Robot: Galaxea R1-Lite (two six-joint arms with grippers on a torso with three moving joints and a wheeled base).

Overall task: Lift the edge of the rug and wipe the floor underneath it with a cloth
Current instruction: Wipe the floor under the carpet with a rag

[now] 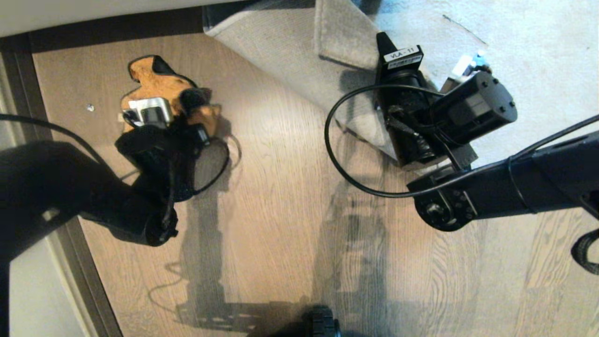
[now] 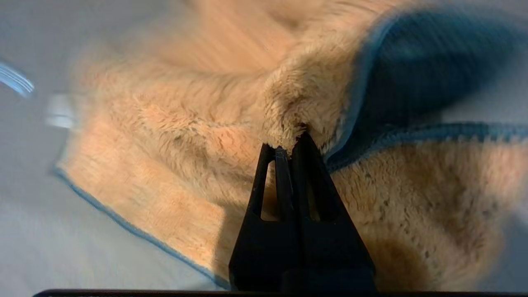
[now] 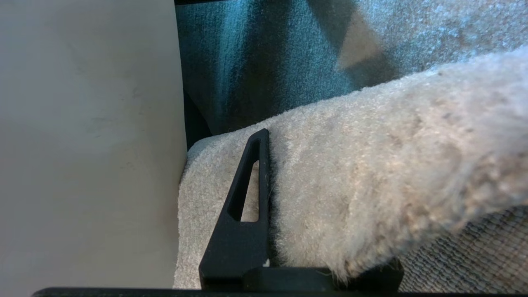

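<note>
from the head view there is one cloth (image 1: 157,86), one rug with its rug edge (image 1: 281,51) folded back, and two arms. the cloth lies crumpled on the floor (image 1: 281,196) toward the left, near the dark skirting strip (image 1: 28,84); its long axis runs from the far wall toward the robot, the orange face up and a black tip at its far end. the left gripper (image 1: 187,100) comes down on the cloth from above and hides its near half. a small pale speck (image 1: 90,108) sits on the planks just left of the cloth. the rug's corner is turned over so the paler backing faces up, its folded border running on a slant from upper left to lower right. the right gripper (image 1: 386,44) sits at that fold, well apart from the cloth, with bare floor between them. a black wheel (image 1: 323,325) shows at the near edge. in the left wrist view the left gripper (image 2: 295,142) has its two fingers pressed together, pinching a raised fold of the cloth (image 2: 185,123), whose dark trim runs along its border; the rest spreads flat around the tips. in the right wrist view one finger (image 3: 247,198) of the right gripper lies against the pile of the rug edge (image 3: 371,173), which fills the gap; the other finger is hidden under the rug, so the claw is clamped on the rug edge, held up beside a pale wall (image 3: 82,144).
</note>
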